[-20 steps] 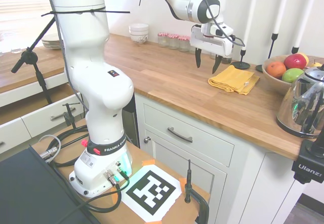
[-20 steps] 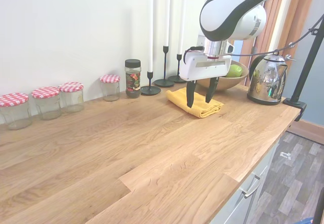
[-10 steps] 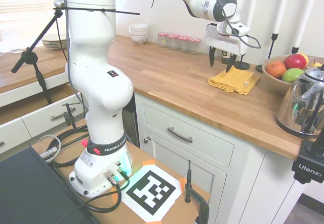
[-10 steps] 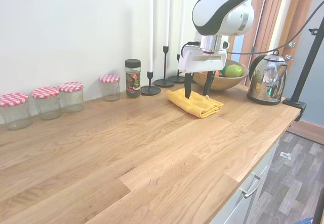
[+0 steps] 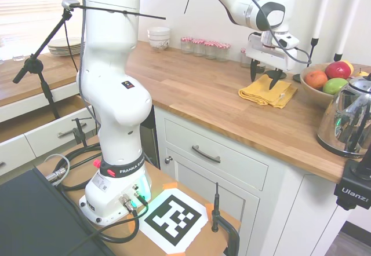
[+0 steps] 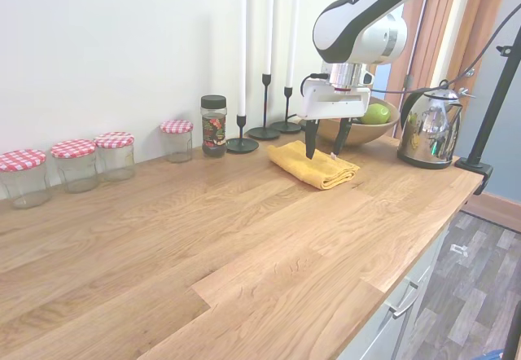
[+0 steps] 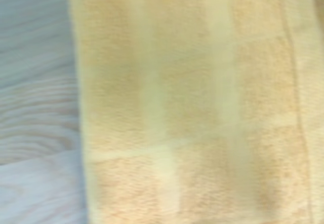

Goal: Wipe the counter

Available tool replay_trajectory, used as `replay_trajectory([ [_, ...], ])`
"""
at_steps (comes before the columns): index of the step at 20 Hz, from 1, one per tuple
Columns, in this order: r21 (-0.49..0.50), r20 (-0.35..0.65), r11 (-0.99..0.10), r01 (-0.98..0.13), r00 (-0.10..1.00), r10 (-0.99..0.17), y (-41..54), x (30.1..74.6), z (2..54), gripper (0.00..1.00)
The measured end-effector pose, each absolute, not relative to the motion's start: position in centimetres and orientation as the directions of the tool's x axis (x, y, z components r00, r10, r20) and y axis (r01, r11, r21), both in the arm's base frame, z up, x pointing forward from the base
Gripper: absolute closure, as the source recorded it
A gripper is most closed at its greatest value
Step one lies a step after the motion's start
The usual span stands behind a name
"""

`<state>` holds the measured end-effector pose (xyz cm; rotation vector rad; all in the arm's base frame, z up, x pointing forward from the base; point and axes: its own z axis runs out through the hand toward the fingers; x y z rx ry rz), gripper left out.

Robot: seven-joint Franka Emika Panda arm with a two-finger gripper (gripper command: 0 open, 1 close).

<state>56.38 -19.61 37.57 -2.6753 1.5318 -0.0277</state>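
Fingers point(image 6: 312, 142) spread above folded yellow cloth point(image 6: 313, 164) on honey-brown wooden counter point(image 6: 203, 238).

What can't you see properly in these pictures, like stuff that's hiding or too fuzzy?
- Folded yellow cloth: blurred in the wrist view and cut off by three edges.
- Robot gripper: neither exterior view shows whether its fingertips touch the cloth.
- Shiny metal kettle: cut off by the first exterior view's right edge.
- Small dark-lidded glass jar: label print too small to read.
- Wooden fruit bowl: partly behind the gripper.
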Motion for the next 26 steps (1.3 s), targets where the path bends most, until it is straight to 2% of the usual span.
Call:
replay_trajectory([
  [25, -0.033, -0.054, -0.494, -0.869, 0.495, -0.867, -21.0, 56.2, 33.8, 0.0],
  [26, -0.033, -0.054, -0.494, -0.869, 0.495, -0.867, -21.0, 56.2, 33.7, 1.0],
])
